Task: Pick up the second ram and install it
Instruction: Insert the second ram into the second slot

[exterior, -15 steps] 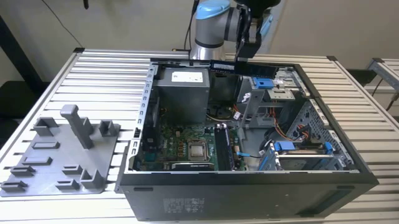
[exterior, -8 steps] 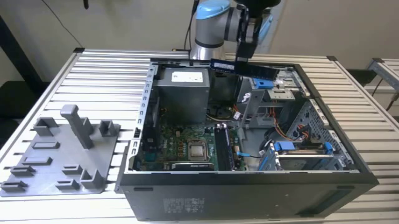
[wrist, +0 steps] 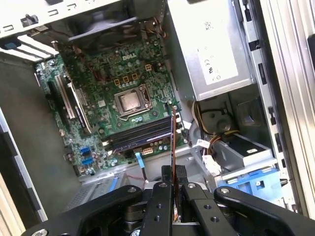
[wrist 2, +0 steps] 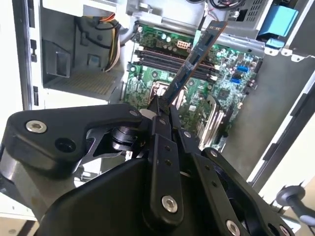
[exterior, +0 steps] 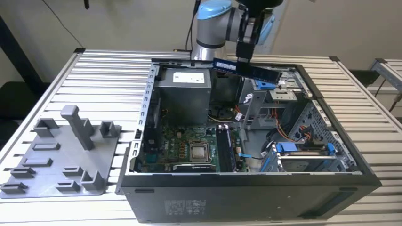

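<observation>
We held the second ram (exterior: pixel 251 70), a thin dark blue memory board, above the open black computer case (exterior: pixel 251 197).
Exterior view: the black gripper (exterior: pixel 244 59) pinched its flat faces between its jaws. Second wrist view: the second ram (wrist 2: pixel 194 61) hung over the green motherboard (wrist 2: pixel 224 91). First wrist view: edge-on, sliver-thin; we judged it light, stiff, fragile, best gripped by bare edges.

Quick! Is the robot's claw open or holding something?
Gripper: shut, holding the second ram above the open computer case.
</observation>
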You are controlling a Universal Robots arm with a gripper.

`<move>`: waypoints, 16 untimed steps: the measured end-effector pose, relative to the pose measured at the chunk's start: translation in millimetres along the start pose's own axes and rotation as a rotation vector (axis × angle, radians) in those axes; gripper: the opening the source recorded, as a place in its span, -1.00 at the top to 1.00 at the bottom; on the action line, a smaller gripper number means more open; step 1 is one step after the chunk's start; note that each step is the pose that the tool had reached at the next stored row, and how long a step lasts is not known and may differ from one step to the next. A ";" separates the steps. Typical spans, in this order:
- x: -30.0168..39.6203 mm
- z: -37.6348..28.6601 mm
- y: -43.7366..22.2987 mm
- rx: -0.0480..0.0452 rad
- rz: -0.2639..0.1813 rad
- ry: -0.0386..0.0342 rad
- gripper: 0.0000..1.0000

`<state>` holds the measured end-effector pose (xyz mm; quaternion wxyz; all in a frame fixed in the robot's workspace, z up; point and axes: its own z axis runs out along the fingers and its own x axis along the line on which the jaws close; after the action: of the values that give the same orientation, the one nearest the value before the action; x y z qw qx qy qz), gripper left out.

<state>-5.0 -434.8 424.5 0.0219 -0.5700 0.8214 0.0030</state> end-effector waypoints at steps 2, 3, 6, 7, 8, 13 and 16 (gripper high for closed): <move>0.0 0.1 0.0 0.0009 0.025 0.0004 0.73; 0.0 0.1 0.0 0.0015 0.037 0.0007 0.73; 0.0 0.2 0.0 0.0029 0.075 0.0015 0.73; 0.0 0.2 0.0 0.0034 0.087 0.0018 0.73; 0.0 0.2 0.0 0.0039 0.098 0.0020 0.73; 0.0 0.3 0.0 0.0063 0.160 0.0032 0.73; 0.0 0.4 0.0 0.0077 0.197 0.0040 0.73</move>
<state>-5.0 -434.8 424.2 0.0220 -0.4865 0.8734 0.0008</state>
